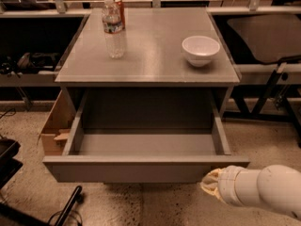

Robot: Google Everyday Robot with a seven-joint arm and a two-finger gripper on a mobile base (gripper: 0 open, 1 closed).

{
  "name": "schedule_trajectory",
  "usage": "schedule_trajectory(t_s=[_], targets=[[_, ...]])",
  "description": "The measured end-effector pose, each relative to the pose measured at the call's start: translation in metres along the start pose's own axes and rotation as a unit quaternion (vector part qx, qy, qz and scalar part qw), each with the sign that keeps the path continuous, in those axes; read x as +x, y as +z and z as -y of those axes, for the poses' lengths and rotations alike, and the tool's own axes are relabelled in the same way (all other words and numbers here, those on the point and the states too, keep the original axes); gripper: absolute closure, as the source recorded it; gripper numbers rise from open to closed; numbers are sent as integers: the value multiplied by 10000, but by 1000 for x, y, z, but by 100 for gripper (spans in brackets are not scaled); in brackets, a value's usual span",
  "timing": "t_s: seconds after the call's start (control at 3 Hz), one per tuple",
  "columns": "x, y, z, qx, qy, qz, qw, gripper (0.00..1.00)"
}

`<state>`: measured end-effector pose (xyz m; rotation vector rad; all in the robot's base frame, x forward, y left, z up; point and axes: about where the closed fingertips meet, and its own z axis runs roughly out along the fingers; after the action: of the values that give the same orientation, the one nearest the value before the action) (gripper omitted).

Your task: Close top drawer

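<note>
Top drawer [141, 169] stands wide open at centre. Claw [211, 186] at 5 o'clock, near front's rt corner; grip shut. Risk: off-centre push may skew & jam drawer; jolt may topple bottle [114, 32] on surface [155, 62]. Bowl [201, 50] at 1 o'clock; cardboard box [54, 126] at 9 o'clock, on floor.

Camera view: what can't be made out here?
All camera view.
- The tool, lower right by the front corner of the top drawer: only a pale tip shows past the arm, which the frame edge cuts off.
- Drawer floor: near strip hidden behind the front panel.
- The can: mostly behind the bottle.
</note>
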<state>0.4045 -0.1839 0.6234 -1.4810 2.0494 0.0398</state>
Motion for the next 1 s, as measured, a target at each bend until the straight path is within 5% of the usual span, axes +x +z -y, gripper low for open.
schedule_trajectory(t_s=[0.33, 0.67, 1.0], targets=[[-7, 15, 29, 80, -306, 152, 9994, 100], [-9, 16, 33, 91, -354, 165, 9992, 100], [-23, 20, 69, 153, -761, 216, 9968, 100]])
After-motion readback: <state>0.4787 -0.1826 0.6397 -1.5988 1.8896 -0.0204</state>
